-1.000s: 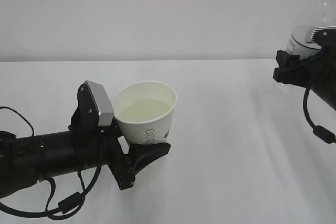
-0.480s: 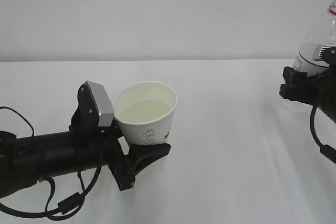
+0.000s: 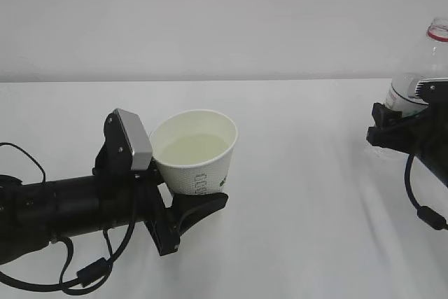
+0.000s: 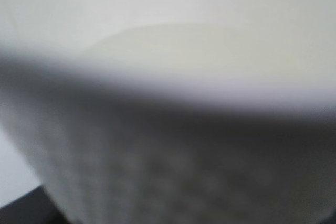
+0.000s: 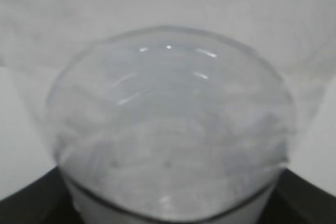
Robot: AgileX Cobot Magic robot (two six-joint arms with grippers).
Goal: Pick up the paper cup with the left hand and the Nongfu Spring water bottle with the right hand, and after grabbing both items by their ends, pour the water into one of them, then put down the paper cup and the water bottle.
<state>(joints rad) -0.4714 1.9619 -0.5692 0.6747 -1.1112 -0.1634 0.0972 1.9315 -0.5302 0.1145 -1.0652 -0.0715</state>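
On the left of the white worktop (image 3: 301,173) we log the paper cup (image 3: 196,155), upright, clamped low in the left end effector (image 3: 185,204), with water (image 3: 192,146) inside. At the right edge we log the Nongfu Spring water bottle (image 3: 423,61), upright, clasped by the right end effector (image 3: 399,127); contents unclear.

Dark green print on the paper cup (image 3: 198,164), perhaps lettering, too blurred to read.
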